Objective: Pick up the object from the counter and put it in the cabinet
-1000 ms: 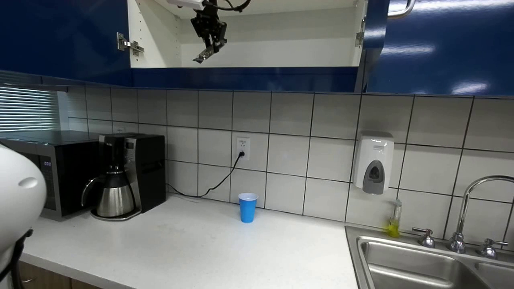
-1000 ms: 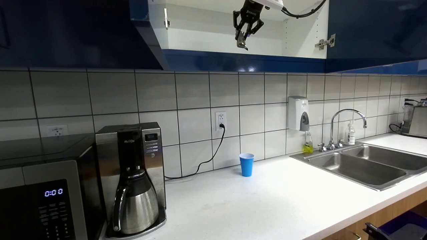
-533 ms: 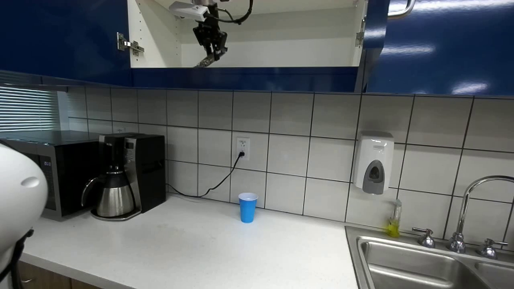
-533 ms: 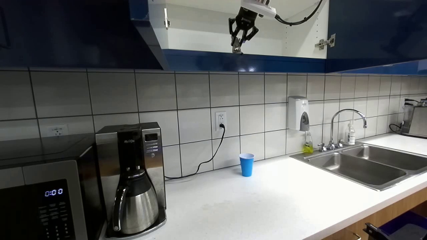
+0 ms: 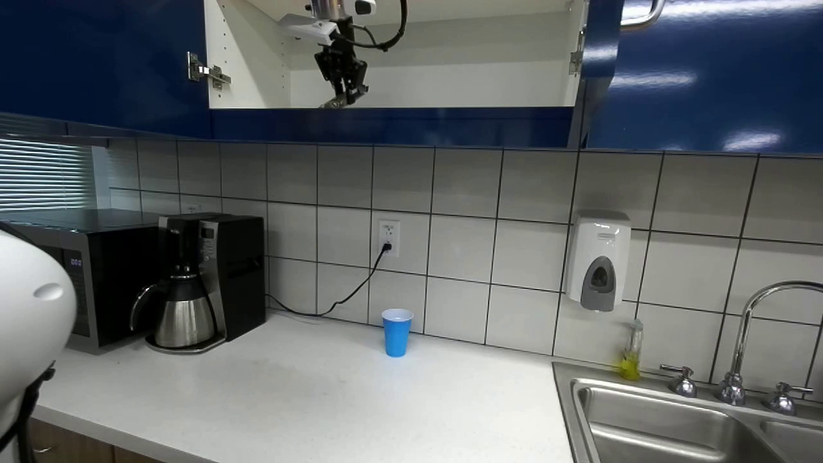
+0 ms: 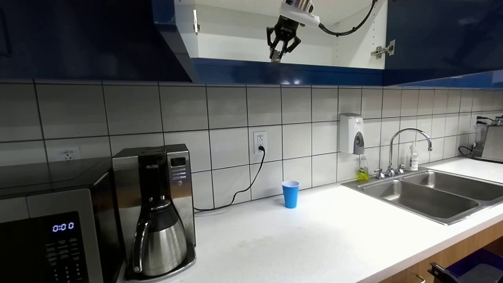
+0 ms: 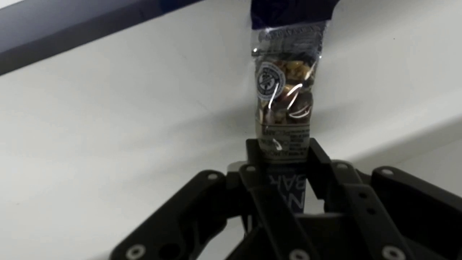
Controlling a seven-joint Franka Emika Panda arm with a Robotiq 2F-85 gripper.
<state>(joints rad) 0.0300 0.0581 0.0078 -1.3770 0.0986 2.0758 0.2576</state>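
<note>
The object is a wrapped nut bar [image 7: 288, 86] with dark ends, a clear middle and a pale round label in the wrist view. My gripper [image 7: 284, 153] is shut on it, one finger on each side. In both exterior views, the gripper [image 5: 352, 96] [image 6: 279, 56] hangs inside the open cabinet [image 5: 463, 54] [image 6: 235, 43]. The bar [image 5: 334, 103] [image 6: 276, 57] points downward, its lower end hidden behind the blue bottom edge. I cannot tell whether it touches the white cabinet floor [image 7: 108, 119]. The white counter [image 5: 308, 399] [image 6: 275, 251] lies below.
The cabinet's blue bottom edge [image 5: 392, 124] and open blue doors [image 5: 96, 58] [image 6: 444, 35] frame the opening. On the counter stand a blue cup [image 5: 396, 334], a coffee maker [image 5: 238, 276] and a microwave [image 6: 43, 236]. A sink [image 6: 432, 196] and soap dispenser [image 5: 600, 257] are farther along.
My gripper has moved down with the bar, rightward in one exterior picture and leftward in the other. The bar's lower tip has gone from view behind the cabinet's bottom edge.
</note>
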